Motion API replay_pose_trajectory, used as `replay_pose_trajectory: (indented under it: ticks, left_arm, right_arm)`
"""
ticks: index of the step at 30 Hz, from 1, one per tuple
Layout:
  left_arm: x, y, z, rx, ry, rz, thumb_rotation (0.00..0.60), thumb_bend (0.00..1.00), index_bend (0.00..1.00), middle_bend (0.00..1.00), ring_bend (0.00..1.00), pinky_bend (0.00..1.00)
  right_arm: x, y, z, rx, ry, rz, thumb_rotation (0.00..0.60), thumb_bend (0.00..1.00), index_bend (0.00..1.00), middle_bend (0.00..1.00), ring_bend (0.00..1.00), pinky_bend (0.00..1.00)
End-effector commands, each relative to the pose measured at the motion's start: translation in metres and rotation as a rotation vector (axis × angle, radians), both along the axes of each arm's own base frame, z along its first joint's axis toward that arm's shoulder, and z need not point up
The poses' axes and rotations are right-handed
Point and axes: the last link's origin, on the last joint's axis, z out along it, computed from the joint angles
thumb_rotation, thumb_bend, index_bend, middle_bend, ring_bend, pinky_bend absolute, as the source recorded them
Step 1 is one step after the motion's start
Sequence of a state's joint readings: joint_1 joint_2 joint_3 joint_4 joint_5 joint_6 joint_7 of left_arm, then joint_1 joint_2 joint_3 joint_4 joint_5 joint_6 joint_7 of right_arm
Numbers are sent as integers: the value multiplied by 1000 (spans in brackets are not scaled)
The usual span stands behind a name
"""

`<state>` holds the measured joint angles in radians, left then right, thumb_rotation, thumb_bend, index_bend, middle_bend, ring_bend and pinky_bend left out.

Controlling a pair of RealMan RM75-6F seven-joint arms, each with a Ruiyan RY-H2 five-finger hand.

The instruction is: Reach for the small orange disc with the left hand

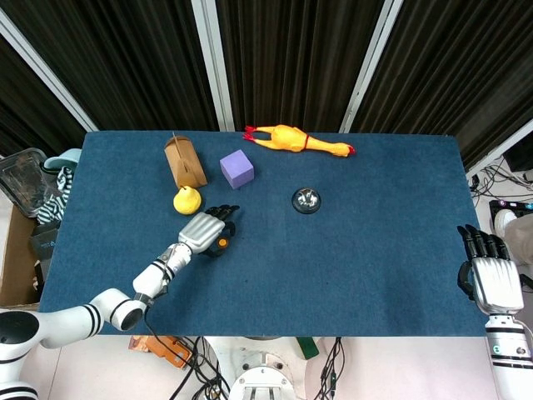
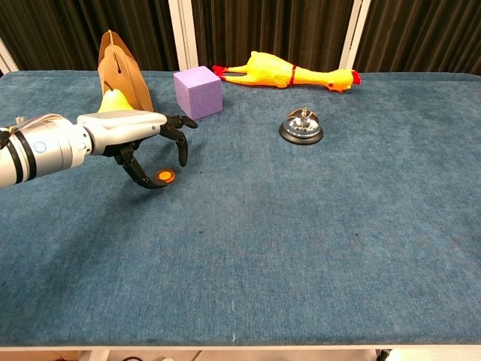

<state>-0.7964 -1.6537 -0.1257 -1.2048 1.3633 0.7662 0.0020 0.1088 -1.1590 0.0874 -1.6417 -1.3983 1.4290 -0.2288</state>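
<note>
The small orange disc [image 2: 165, 176] [image 1: 222, 243] lies flat on the blue table cloth [image 2: 301, 241], left of centre. My left hand [image 2: 139, 135] [image 1: 206, 230] hovers right over it, silver back up and black fingers [image 2: 183, 154] arched down. The thumb tip sits at the disc's near-left edge and the other fingertips hang above its far-right side, so the disc lies between them. I cannot tell whether any tip touches it. My right hand [image 1: 490, 271] shows only in the head view, off the table's right edge, fingers straight and apart, holding nothing.
Behind the left hand stand a yellow pear [image 2: 114, 100], a brown board piece [image 2: 120, 71] and a purple cube [image 2: 198, 92]. A rubber chicken [image 2: 289, 74] lies along the far edge. A silver call bell [image 2: 301, 126] sits right of centre.
</note>
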Motion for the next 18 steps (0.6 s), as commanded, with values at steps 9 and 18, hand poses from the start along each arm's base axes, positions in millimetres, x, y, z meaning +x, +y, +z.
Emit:
replay_pose_trajectory:
  ticks: [9,18]
  left_arm:
    - [-7,6,-1,-1,20,20,600,284,446,5,0,134]
    - [-6,9,9,17,44,1,600,331,512,22,0,134]
  right_arm:
    - [0,0,0,-2,0,0,600,922,131,145,172,159]
    - [1,0,-1,0,-1,4,600,923,133,145,172,159]
